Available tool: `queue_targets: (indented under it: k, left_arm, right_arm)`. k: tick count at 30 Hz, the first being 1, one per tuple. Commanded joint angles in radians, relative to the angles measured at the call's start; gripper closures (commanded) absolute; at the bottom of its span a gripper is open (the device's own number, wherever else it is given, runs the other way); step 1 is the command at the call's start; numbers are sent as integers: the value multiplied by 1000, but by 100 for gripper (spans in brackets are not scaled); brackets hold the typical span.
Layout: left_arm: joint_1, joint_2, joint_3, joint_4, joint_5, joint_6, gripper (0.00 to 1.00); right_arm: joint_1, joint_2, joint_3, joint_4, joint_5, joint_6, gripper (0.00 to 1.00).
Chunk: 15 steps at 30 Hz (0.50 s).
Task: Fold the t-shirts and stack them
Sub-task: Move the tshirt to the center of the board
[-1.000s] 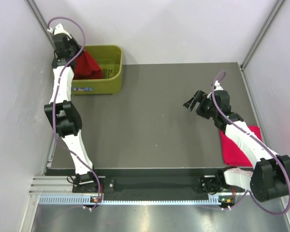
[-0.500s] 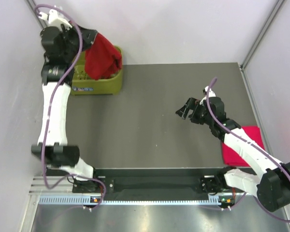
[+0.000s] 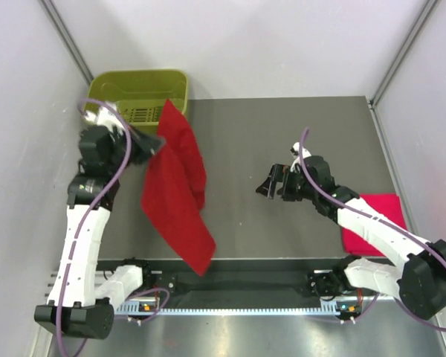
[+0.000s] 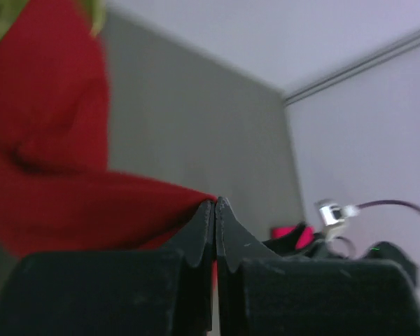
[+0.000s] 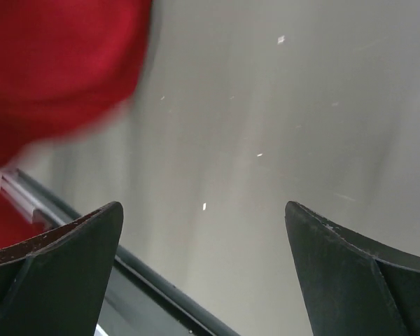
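Note:
A deep red t-shirt (image 3: 177, 195) hangs in the air over the left part of the table, pinched at its upper edge by my left gripper (image 3: 156, 146), which is shut on the cloth (image 4: 63, 203). The fingertips (image 4: 207, 213) meet with red fabric between them. A brighter pinkish red t-shirt (image 3: 372, 220) lies folded at the table's right edge, partly under the right arm. My right gripper (image 3: 270, 183) stands open above the table's middle, facing the hanging shirt, nothing between its fingers (image 5: 70, 241). The shirt's blurred edge (image 5: 56, 63) fills that view's upper left.
An olive-green basket (image 3: 139, 92) stands at the table's far left corner behind the left arm. White walls close in the left, back and right sides. The table's front edge and rail (image 3: 238, 281) run below the shirt's lowest corner.
The left arm has lifted the deep red shirt out of the basket and swung it toward the near middle, where it now hangs unfurled. The right gripper moved left and opened wider.

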Motion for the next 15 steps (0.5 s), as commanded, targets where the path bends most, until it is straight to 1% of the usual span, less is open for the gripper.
queue_targets:
  k: [1,2,3,4,6,7,8,10,11,12,13,14,15]
  left_arm:
    - [-1,-82,-156,-252,-121,45,100]
    - [1,-111,-185,-373,-203,78,100]
    - [1,-125,-234,-418,-245,95,100]
    - [1,-137,-254,-466,-279,108,100]
    - [1,-197,-298,-536,-342,126,100]
    - [1,-223,-314,-535,-344,126,100]
    - [1,-278,-329,-537,-335,117,100]
    - [1,-321,-366,-549,-324,99,100]
    - [1,-349,-381,-555,-328,82,100]
    - [1,-358,-388,-567,-319,77,100]
    - [1,-361,-389,-581,-318,77,100]
    - [1,-361,-374,-598,-321,86,100]
    - [1,-355,-360,-644,-333,112,100]
  right_arm:
    - [49,1,-22,107,-11,-10,0]
    - [78,23,-22,145,-12,-2,0]
    - [95,37,-20,167,-12,4,0]
    - [135,53,-16,179,-2,13,0]
    - [175,125,13,245,8,35,0]
    - [197,157,30,265,23,39,2]
    - [235,230,47,283,35,52,2]
    - [281,309,110,360,72,64,4]
    - [292,391,134,387,81,76,4]
    - [303,434,188,448,92,76,4]
    - [319,477,220,463,116,70,4]
    - [324,569,260,464,124,56,4]
    - [326,662,350,445,127,50,4]
